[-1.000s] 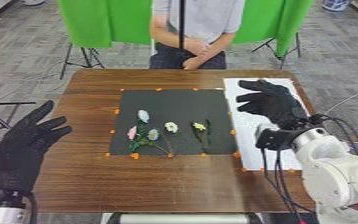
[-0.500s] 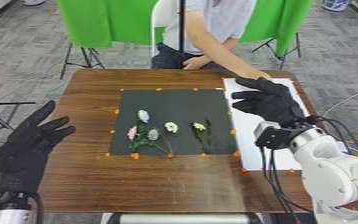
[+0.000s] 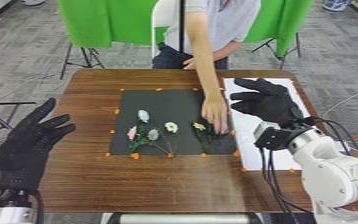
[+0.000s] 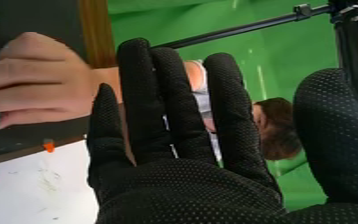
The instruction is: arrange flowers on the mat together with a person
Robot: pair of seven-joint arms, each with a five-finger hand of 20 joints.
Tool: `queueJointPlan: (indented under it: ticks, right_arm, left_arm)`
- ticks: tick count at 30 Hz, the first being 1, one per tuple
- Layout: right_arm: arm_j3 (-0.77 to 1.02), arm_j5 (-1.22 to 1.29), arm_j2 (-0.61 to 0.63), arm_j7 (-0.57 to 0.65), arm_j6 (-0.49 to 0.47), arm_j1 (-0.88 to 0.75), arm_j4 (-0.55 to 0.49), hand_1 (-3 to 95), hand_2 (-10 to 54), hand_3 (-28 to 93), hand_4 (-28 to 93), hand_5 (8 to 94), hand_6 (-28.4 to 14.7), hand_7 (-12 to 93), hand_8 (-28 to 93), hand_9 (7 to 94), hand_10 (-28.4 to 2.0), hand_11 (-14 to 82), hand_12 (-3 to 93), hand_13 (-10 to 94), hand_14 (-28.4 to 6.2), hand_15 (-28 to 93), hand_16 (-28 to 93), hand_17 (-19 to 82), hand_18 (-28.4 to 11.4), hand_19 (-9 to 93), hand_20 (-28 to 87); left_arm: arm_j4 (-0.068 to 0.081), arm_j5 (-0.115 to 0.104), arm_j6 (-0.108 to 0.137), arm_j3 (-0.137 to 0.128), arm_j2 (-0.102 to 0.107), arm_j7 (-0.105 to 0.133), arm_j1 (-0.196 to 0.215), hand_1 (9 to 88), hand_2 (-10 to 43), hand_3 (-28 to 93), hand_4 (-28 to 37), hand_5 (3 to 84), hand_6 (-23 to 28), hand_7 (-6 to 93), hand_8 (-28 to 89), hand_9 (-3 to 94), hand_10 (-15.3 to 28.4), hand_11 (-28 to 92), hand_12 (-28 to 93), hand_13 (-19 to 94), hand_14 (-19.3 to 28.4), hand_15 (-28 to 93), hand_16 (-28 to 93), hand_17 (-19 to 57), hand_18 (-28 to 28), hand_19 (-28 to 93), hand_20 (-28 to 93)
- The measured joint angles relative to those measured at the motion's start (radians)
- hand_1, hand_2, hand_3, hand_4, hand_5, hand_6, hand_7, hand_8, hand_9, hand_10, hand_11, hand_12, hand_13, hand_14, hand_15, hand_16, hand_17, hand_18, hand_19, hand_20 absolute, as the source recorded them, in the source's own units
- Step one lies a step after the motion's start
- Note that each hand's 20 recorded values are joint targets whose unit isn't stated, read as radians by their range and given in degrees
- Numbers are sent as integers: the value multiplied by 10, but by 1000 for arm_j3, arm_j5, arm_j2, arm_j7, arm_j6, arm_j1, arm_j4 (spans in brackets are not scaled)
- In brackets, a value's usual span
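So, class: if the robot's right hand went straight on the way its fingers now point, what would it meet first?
Probably the person's forearm, stretched out towards the mat ahead of the right hand; heights are unclear, so it might pass above.

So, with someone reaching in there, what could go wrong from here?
The person's arm is close beside the robot's right hand, so they might bump if either swings sideways. The person's hand, low over the mat near the yellow flower, could nudge it out of place.
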Motion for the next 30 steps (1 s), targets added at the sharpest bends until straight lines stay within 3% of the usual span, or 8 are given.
queueJointPlan:
  ticks: [10, 22, 30]
  right_arm:
    - [-7, 1, 0, 0, 0, 0, 1, 213, 64, 762, -233, 539, -22, 118, -107, 539, -200, 189, 153, 406, -205, 569, 85, 4, -226, 528, 149]
    - [1, 9, -8, 9, -2, -25, -11, 214, 66, 764, -234, 541, -21, 119, -107, 542, -201, 190, 153, 408, -205, 570, 84, 7, -224, 528, 151]
    - [6, 15, -11, 0, -2, -38, -14, 214, 66, 765, -233, 540, -22, 119, -107, 542, -201, 190, 153, 408, -204, 570, 85, 8, -223, 527, 151]
  left_arm:
    - [0, 0, 1, 3, 2, -1, -3, 179, 55, 771, -283, 330, 55, 152, -108, 358, 196, 244, 112, 256, 283, 555, -98, -95, 236, 496, 140]
    - [-1, 3, 1, 3, -1, -31, -8, 180, 55, 773, -283, 330, 56, 152, -109, 358, 196, 246, 112, 257, 283, 557, -98, -90, 240, 511, 149]
    - [-1, 3, 1, 11, 3, -33, -19, 184, 55, 773, -283, 332, 57, 152, -109, 359, 196, 248, 110, 263, 283, 559, -100, -81, 243, 526, 160]
